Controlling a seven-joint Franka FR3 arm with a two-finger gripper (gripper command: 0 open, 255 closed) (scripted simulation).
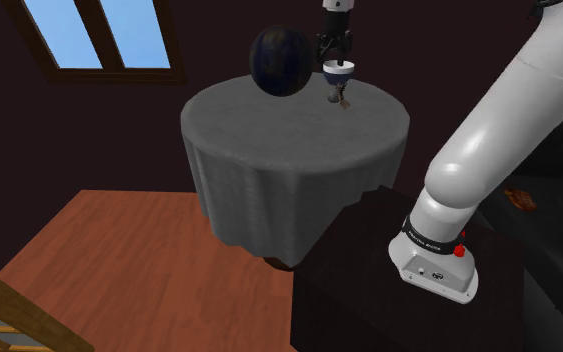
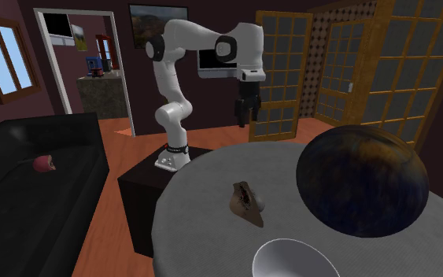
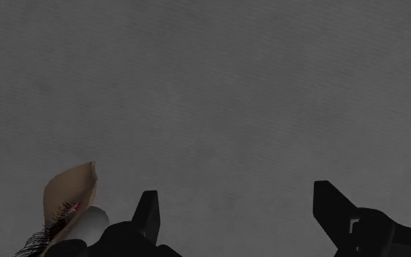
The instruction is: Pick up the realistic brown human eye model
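Above the grey tablecloth the end effector hangs wide beside the eye model

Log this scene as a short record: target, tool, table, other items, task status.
target: brown eye model, lying on the cloth, unheld
tool state: tool open, above the cloth, eye model beside one finger, outside the gap
table: round table, grey cloth
other items: dark sphere, white bowl
status: grasp not yet made
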